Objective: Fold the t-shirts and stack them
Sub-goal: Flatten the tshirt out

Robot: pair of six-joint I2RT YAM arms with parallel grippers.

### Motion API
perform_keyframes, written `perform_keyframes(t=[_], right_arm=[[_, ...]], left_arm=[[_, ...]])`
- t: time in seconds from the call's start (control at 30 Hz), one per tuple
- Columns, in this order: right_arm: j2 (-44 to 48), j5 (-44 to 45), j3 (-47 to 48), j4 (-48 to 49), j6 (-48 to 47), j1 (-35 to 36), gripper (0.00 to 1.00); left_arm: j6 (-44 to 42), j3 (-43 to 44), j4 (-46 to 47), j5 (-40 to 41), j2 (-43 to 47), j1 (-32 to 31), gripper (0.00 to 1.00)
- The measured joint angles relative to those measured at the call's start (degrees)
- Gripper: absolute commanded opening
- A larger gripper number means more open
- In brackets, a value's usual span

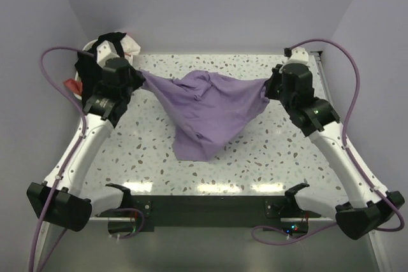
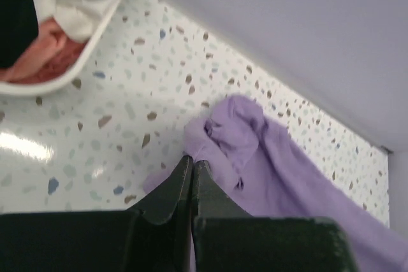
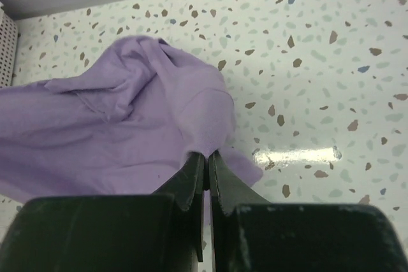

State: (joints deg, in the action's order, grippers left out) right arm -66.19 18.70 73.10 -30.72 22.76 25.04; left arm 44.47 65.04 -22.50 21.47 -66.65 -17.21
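Note:
A purple t-shirt (image 1: 207, 113) hangs stretched between my two grippers above the speckled table, its lower part sagging down to the table surface. My left gripper (image 1: 141, 78) is shut on the shirt's left corner; the left wrist view shows the jaws (image 2: 192, 162) pinched on purple cloth (image 2: 268, 157). My right gripper (image 1: 268, 87) is shut on the shirt's right corner; the right wrist view shows its jaws (image 3: 207, 155) closed on the cloth (image 3: 127, 113).
A white basket (image 1: 95, 62) with dark, white and red garments stands at the back left, behind the left arm; it shows in the left wrist view (image 2: 57, 62). Lavender walls enclose the table on three sides.

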Motion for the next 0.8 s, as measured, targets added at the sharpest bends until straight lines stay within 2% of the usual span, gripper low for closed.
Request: perform_keyframes(t=[0.2, 0.33, 0.53, 0.57, 0.6, 0.63, 0.67, 0.7, 0.8], right_arm=[[5.6, 4.8, 3.3, -5.3, -1.8, -0.3, 0.0], [6.1, 6.3, 3.8, -6.6, -2.2, -0.8, 0.0], [4.1, 5.4, -4.2, -6.1, -1.7, -2.5, 0.0], [2.5, 4.5, -5.7, -6.1, -1.5, -3.6, 0.0], [1.1, 3.8, -6.7, -5.9, -1.3, -4.8, 0.0], [-0.7, 2.6, -7.6, -5.6, -1.1, -6.1, 0.0], [-2.4, 1.6, -8.3, -5.5, -0.9, -7.6, 0.0], [-4.1, 0.8, -8.9, -5.2, -0.7, -9.0, 0.0], [-8.1, -1.9, -9.3, -4.3, -0.1, -12.4, 0.0]], left_arm=[[-5.5, 15.5, -1.2, -3.3, -7.6, 7.0, 0.0], [-8.8, 24.6, -1.1, -6.6, -17.6, 8.6, 0.0], [-12.3, 31.6, -1.6, -14.8, -34.8, 8.6, 0.0], [-12.6, 32.2, -1.6, -15.9, -37.5, 8.6, 0.05], [-12.8, 32.4, -1.7, -17.0, -39.6, 8.6, 0.15], [-13.0, 32.4, -2.2, -18.0, -41.1, 8.6, 0.31], [-13.5, 32.3, -2.9, -19.0, -42.2, 8.6, 0.4], [-13.6, 31.9, -3.1, -20.0, -42.7, 8.6, 0.55], [-12.5, 27.4, -1.6, -21.3, -39.8, 8.5, 0.6]])
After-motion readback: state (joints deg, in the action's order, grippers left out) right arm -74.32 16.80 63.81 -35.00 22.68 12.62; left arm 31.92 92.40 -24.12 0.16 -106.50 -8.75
